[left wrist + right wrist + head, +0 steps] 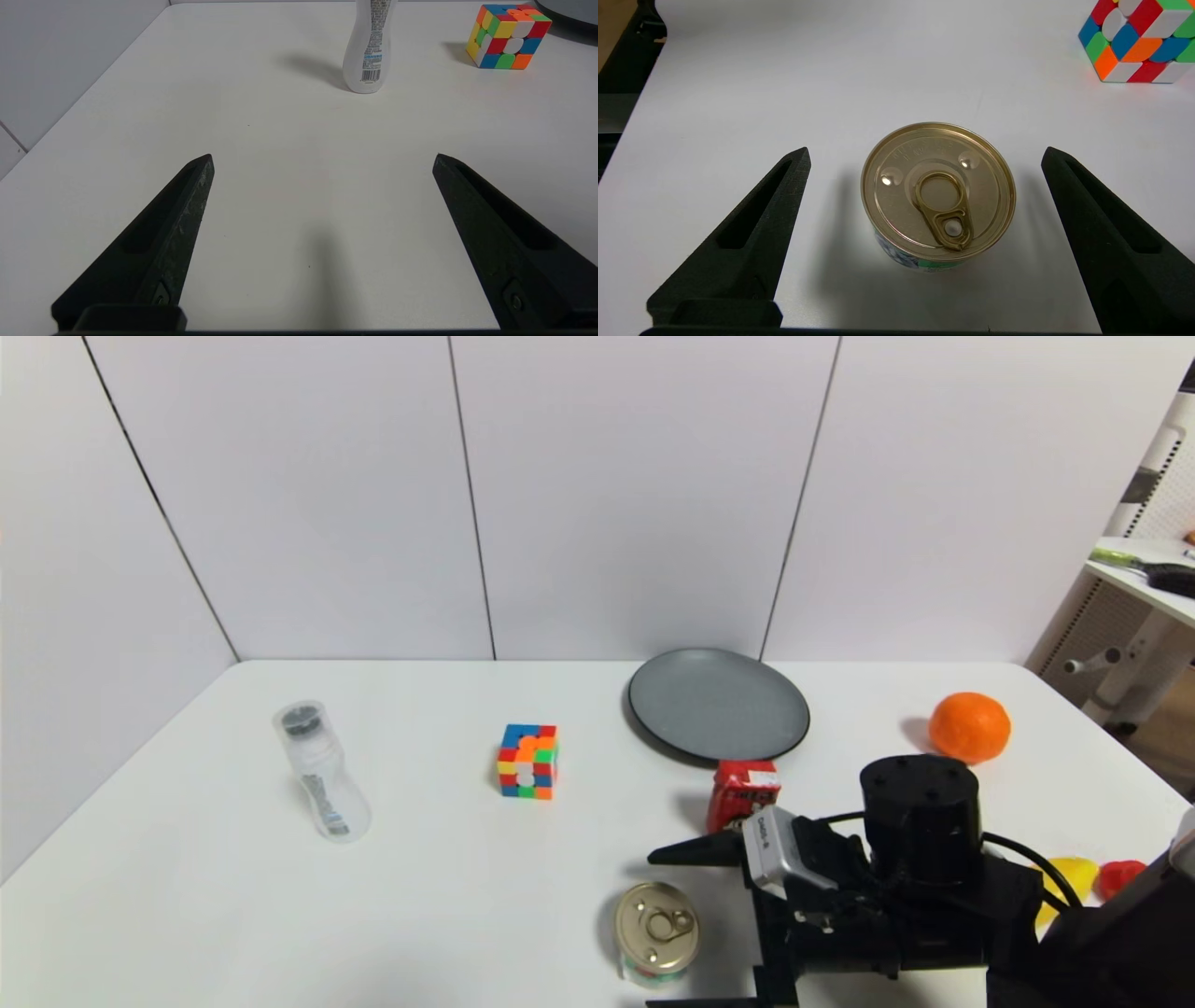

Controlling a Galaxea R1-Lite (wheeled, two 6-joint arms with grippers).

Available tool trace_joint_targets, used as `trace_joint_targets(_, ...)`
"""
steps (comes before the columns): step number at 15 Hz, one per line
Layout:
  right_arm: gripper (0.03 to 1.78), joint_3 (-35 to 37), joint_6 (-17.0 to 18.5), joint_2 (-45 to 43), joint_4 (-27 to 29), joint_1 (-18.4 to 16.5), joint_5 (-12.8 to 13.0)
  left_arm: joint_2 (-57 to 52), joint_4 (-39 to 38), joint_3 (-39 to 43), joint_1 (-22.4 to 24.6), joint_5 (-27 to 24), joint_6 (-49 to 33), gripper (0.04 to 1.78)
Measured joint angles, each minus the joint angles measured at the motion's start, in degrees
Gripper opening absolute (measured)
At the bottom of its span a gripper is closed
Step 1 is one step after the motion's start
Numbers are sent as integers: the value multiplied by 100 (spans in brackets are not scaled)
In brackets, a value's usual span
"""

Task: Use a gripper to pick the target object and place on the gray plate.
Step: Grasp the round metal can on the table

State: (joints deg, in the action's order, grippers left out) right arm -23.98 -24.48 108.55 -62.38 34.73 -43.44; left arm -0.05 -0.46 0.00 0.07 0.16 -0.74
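The tin can (656, 933), with gold pull-tab lid and white-green label, stands upright near the table's front edge. In the right wrist view the can (937, 191) sits between my two black fingers without touching either. My right gripper (652, 930) (924, 151) is open and straddles the can. The gray plate (717, 703) lies at the back of the table, beyond the can, and is empty. My left gripper (322, 156) is open and empty over bare table; it does not show in the head view.
A red carton (742, 793) stands between the can and the plate. A colour cube (527, 761) (509, 36) (1141, 39) and a clear bottle (320, 770) (371, 46) stand to the left. An orange (969, 726) sits at the right, with yellow (1074, 877) and red (1118, 875) pieces nearby.
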Motion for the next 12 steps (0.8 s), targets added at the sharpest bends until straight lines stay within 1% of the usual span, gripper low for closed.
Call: trace_joint_targets(12,171,-124,10,372,21,-9,9,0,2,0,0,0,0,169)
